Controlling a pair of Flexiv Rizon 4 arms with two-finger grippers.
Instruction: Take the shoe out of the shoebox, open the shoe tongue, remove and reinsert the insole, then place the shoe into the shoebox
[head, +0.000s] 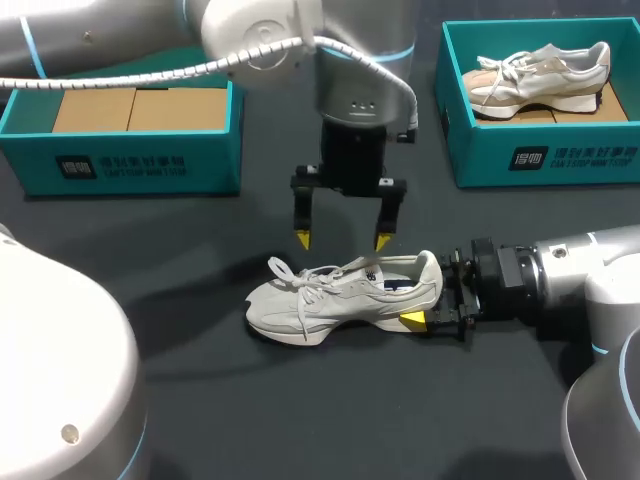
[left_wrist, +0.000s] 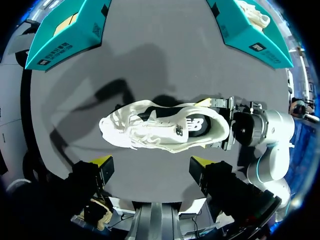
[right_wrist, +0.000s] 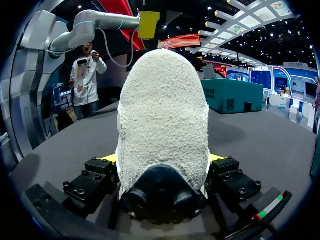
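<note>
A white sneaker (head: 340, 295) lies on its sole in the middle of the dark table, toe to the left, laces loose. My right gripper (head: 428, 292) comes in from the right, level with the table, and is shut on the sneaker's heel (right_wrist: 162, 105), one finger on each side. My left gripper (head: 342, 240) hangs straight above the sneaker's opening, open, its yellow tips well above the collar. Looking down from the left wrist, the sneaker (left_wrist: 165, 127) lies ahead of the open left gripper (left_wrist: 150, 162). The dark insole shows inside the sneaker.
A teal shoebox (head: 130, 165) with brown cardboard inside stands at the back left. A second teal shoebox (head: 545, 155) at the back right holds another white sneaker (head: 540, 75). Bare table lies in front of the sneaker.
</note>
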